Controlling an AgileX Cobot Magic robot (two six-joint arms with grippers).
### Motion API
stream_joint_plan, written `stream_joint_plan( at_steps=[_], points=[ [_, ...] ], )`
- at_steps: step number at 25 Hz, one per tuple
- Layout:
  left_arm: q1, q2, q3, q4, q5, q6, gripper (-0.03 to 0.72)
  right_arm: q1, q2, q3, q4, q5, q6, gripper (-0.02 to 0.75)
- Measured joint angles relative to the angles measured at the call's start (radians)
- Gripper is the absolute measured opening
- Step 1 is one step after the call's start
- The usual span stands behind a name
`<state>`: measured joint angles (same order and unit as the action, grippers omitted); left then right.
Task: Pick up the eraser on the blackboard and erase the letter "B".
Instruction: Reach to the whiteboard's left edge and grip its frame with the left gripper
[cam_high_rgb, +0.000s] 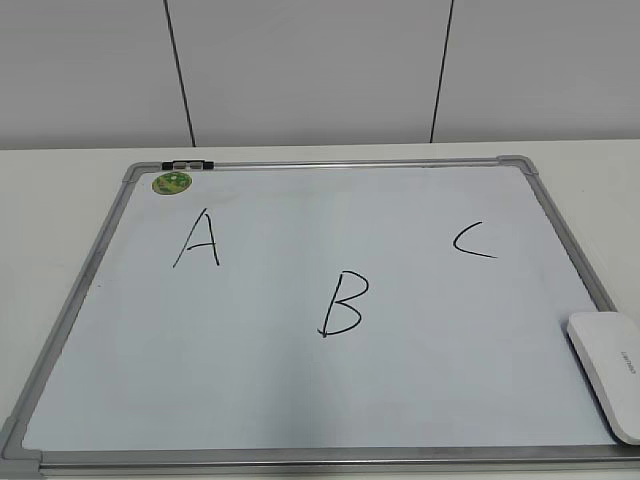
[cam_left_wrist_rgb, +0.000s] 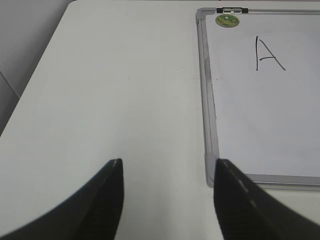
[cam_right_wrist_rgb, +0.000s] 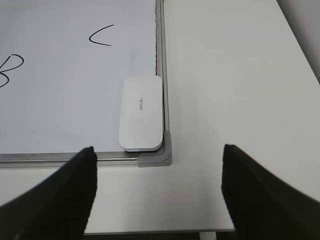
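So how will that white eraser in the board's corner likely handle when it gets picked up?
The eraser looks like a rigid, smooth plastic block, so probably stiff and a bit slippery. It lies flat and low, so it is unlikely to roll or tip. It sits tight against the board frame, which may crowd a fingertip.

A white table (cam_high_rgb: 60, 190) fills the scene. Behind it stands a grey panelled wall (cam_high_rgb: 310, 70) (two dark seams run down it). Letters A (cam_high_rgb: 198, 240) and C (cam_high_rgb: 473, 241) are black.
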<state>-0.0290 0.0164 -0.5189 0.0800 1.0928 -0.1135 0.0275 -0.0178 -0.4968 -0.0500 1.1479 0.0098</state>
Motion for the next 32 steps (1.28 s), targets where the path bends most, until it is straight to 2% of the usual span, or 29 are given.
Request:
stream_joint_plan(
  at_steps=[16, 26, 32],
  points=[
    [0.0, 0.025, -0.015, 0.004, 0.0, 0.0, 0.437, 0.0, 0.0, 0.0, 0.0, 0.0, 0.0, 0.573],
    [0.0, 0.4, -0.207, -0.006, 0.017, 0.0, 0.437, 0.0, 0.0, 0.0, 0.0, 0.0, 0.0, 0.574],
    [0.0, 0.635, -0.314, -0.071, 0.018, 0.0, 0.437, 0.0, 0.0, 0.0, 0.0, 0.0, 0.0, 0.573]
  ],
)
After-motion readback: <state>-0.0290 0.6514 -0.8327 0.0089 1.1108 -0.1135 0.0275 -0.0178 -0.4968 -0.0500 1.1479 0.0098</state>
